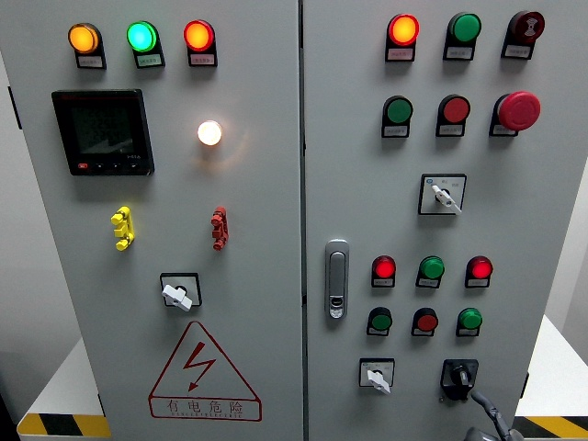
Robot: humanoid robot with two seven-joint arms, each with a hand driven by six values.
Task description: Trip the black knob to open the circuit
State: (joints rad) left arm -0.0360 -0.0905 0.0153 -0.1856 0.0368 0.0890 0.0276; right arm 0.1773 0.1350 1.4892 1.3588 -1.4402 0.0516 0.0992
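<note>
I see a grey sheet-metal cabinet [257, 367] with two doors. The black knob [458, 376], a small rotary handle on a black square plate, sits at the lower right of the right door, beside a white selector [377, 378]. My right hand [485, 418] shows only at the bottom edge just under that knob; one grey fingertip [478, 398] is near it, though I cannot tell whether it touches or how the fingers are set. On the left door a red-outlined triangle sticker [204, 372] bears a lightning bolt and the characters 有电危险. The small labels under the round lamps are too tiny to read.
</note>
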